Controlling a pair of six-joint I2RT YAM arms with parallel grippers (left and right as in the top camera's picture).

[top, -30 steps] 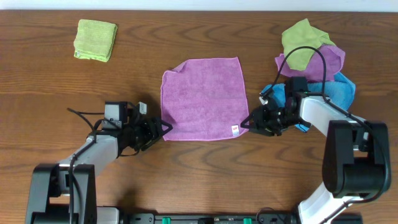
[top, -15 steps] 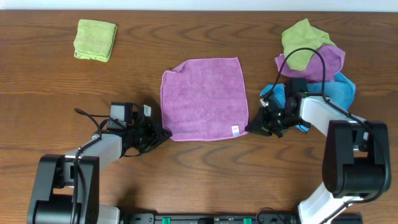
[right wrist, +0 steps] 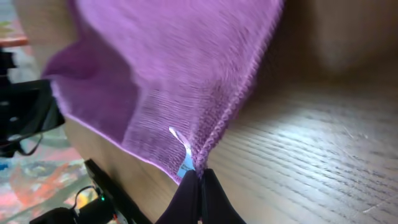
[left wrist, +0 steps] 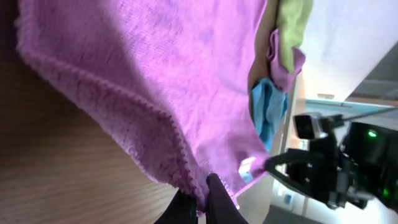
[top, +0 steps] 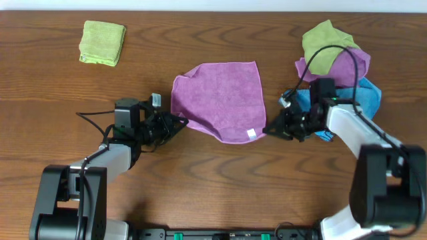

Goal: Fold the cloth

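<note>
- The purple microfibre cloth (top: 217, 93) lies in the middle of the table (top: 53, 167), with its near edge sagging between two pinched corners.
- The left gripper (top: 179, 124) and the right gripper (top: 268, 131) each nip a near corner, apparently right at the hem.
- It looks light, limp and grippy, so the corners are the right hold.

open wood of the table (top: 220, 180) lies along the near edge between my two arms, and the left half is free apart from the folded green cloth (top: 102, 43) at the far-left corner. the purple cloth (top: 217, 93) fills the middle between my left gripper (top: 180, 123) and right gripper (top: 269, 130). the heap of loose cloths (top: 337, 67) crowds the far right, hard against my right arm.
</note>
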